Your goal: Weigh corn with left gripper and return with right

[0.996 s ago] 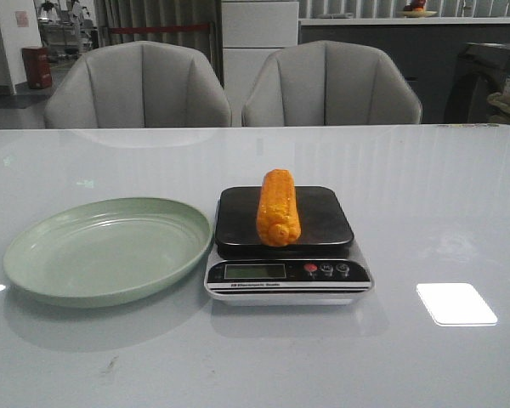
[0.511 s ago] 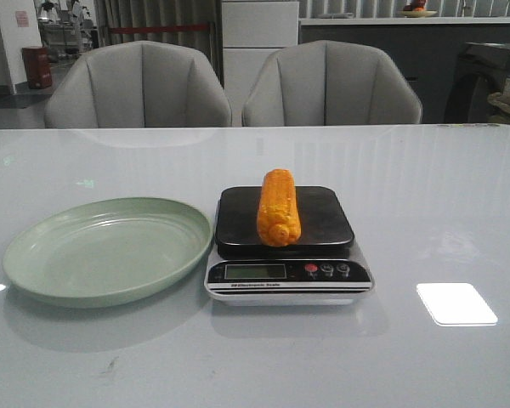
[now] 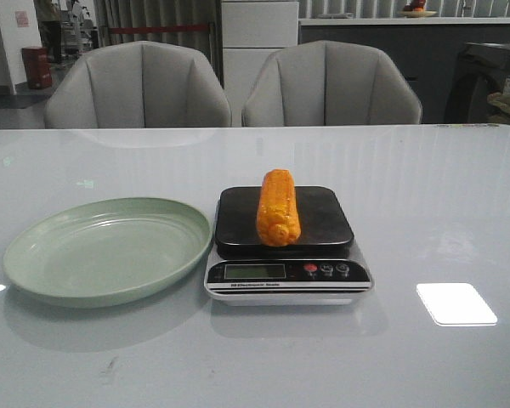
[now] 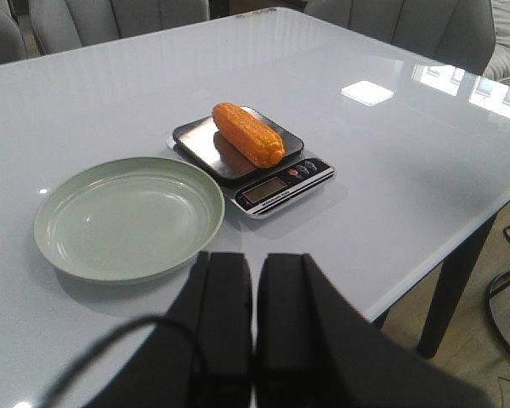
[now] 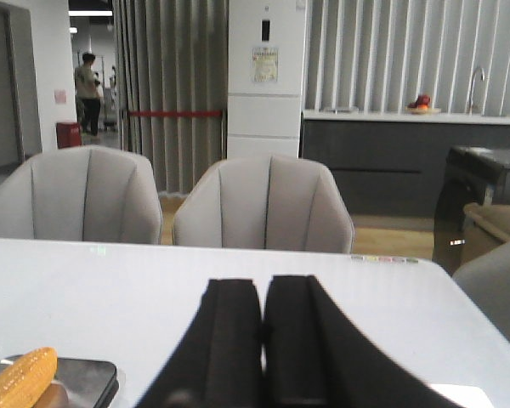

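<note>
Now the corn [image 3: 278, 206] lies on the scale [image 3: 286, 244], long axis pointing front to back, while the right claw [image 5: 263, 340] sits closed and empty, off to its right.

Bench [image 3: 459, 212] glossy, mirror-smooth. Plate [image 3: 34, 255] smooth pale-green, plastic-looking, soft sheen. Scale [image 3: 323, 217] platform dark, glossy; silver base. Corn [image 3: 278, 206] bumpy, slightly shiny. Left pincer [image 4: 253, 323] matt black.

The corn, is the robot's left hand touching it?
Apart. In the left wrist view, the left gripper, shut and empty, sits well back from the corn, which lies alone on the scale, with the green plate off to the left.
</note>
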